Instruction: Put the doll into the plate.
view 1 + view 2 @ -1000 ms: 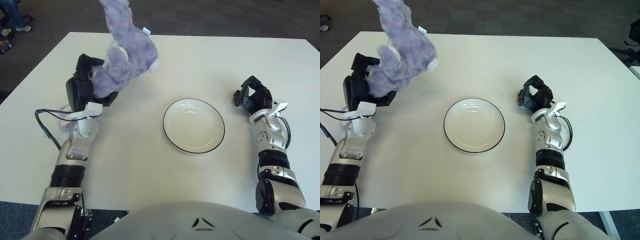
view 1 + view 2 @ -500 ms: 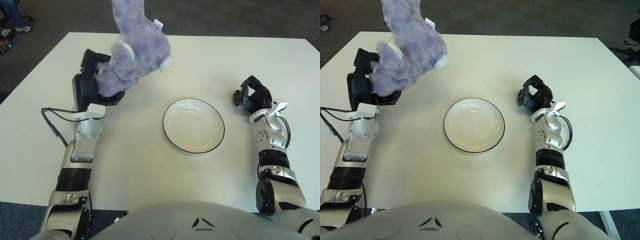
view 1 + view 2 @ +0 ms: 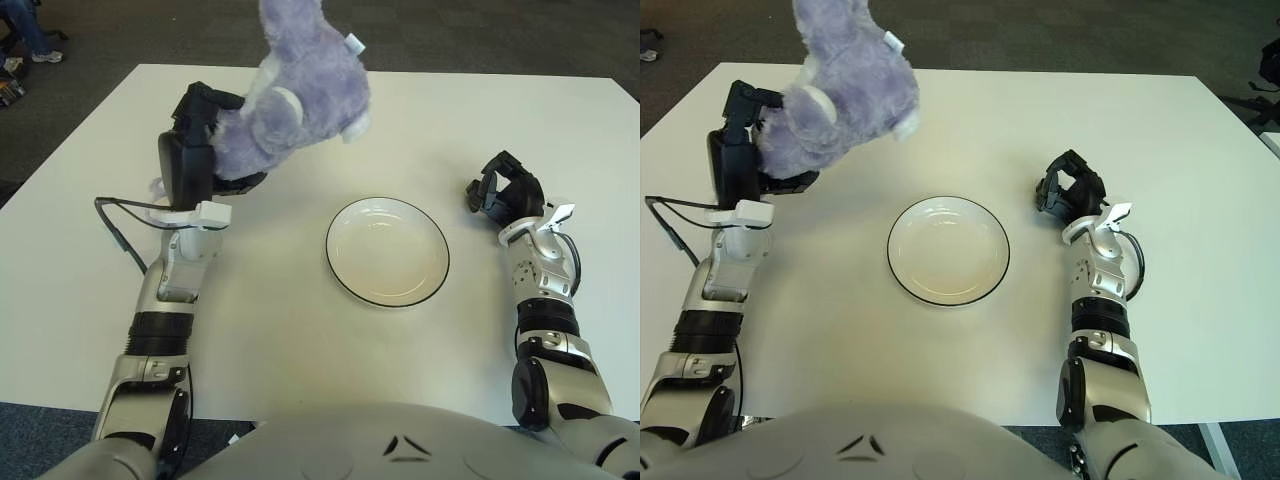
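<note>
Fingers of left hand (image 3: 200, 150) clasp the purple doll (image 3: 300, 100) above the table (image 3: 300, 330)

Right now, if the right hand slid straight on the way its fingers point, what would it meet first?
The right hand, parked right of the white black-rimmed plate, points toward the white table's far edge. That stretch looks free; it would probably reach nothing but the edge. The fluffy purple doll sits far left.

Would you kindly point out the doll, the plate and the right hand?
doll (image 3: 300, 110): left eye view, on its purple body.
plate (image 3: 433, 281): left eye view, on its right rim.
right hand (image 3: 503, 190): left eye view, on its curled fingers.
</note>
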`<state>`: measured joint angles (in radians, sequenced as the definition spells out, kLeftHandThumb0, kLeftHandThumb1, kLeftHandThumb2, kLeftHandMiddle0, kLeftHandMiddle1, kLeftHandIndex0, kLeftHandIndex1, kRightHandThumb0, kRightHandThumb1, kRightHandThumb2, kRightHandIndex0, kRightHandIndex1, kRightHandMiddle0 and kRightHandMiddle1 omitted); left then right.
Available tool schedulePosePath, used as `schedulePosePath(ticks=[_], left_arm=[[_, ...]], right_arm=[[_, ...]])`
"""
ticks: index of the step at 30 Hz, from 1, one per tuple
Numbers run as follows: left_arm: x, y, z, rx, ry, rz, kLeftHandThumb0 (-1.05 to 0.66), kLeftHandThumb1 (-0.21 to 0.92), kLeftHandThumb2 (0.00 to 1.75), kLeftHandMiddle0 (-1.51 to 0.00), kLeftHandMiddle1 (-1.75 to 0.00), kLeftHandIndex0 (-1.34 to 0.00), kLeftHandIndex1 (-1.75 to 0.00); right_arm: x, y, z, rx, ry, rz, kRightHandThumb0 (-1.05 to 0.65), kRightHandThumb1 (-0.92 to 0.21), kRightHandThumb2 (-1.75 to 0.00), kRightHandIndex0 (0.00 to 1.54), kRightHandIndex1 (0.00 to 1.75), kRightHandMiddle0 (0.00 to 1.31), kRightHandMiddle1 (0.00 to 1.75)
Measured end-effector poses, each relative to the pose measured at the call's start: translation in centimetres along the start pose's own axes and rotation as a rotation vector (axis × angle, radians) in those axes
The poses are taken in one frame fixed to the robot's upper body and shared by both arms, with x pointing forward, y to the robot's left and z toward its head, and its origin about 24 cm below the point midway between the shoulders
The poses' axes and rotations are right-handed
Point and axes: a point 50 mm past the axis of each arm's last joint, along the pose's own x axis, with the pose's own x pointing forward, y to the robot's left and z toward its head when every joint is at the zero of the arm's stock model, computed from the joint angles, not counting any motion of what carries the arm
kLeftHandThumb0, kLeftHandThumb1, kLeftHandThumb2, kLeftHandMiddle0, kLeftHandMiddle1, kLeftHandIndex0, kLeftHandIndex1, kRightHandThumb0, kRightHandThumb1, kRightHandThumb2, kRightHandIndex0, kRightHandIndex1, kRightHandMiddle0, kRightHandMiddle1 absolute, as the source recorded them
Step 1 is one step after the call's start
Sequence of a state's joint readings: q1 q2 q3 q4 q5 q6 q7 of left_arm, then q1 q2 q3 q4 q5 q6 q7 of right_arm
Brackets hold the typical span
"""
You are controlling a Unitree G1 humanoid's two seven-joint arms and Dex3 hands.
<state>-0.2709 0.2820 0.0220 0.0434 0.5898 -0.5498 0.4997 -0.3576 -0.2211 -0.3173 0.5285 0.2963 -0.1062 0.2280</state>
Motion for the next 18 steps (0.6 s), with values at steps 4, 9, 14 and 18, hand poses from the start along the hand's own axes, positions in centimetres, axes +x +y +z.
schedulePosePath(ticks=[4, 9, 14, 18], left_arm=[[0.7, -1.3, 0.9, -0.006, -0.048, -0.03, -0.01, 0.13, 1.47, -0.59, -1.59, -0.79, -1.7], [1.3, -2.6, 1.8, -0.015, -0.097, -0.084, 0.0, 0.09, 1.49, -0.69, -1.49, -0.77, -1.74], [1.8, -4.0, 2.4, -0.011, -0.138, -0.131, 0.0, 0.07, 1.49, -0.79, -1.39, -0.76, -1.75], [2.0, -4.6, 2.7, -0.023, -0.165, -0.155, 0.0, 0.07, 1.5, -0.78, -1.44, -0.75, -1.75]], right_arm=[[0.0, 0.0, 0.0, 0.0, 0.0, 0.0, -0.49, -0.32, -1.31, 1.18, 1.75, 0.62, 1.75], [0.1, 0.1, 0.0, -0.003, 0.0, 0.001, -0.48, -0.32, -1.31, 1.18, 1.75, 0.61, 1.75], [0.1, 0.2, 0.1, -0.007, -0.003, 0.0, -0.48, -0.32, -1.3, 1.18, 1.75, 0.61, 1.75], [0.0, 0.3, 0.1, -0.01, -0.005, -0.002, -0.48, -0.33, -1.3, 1.18, 1.75, 0.61, 1.75]])
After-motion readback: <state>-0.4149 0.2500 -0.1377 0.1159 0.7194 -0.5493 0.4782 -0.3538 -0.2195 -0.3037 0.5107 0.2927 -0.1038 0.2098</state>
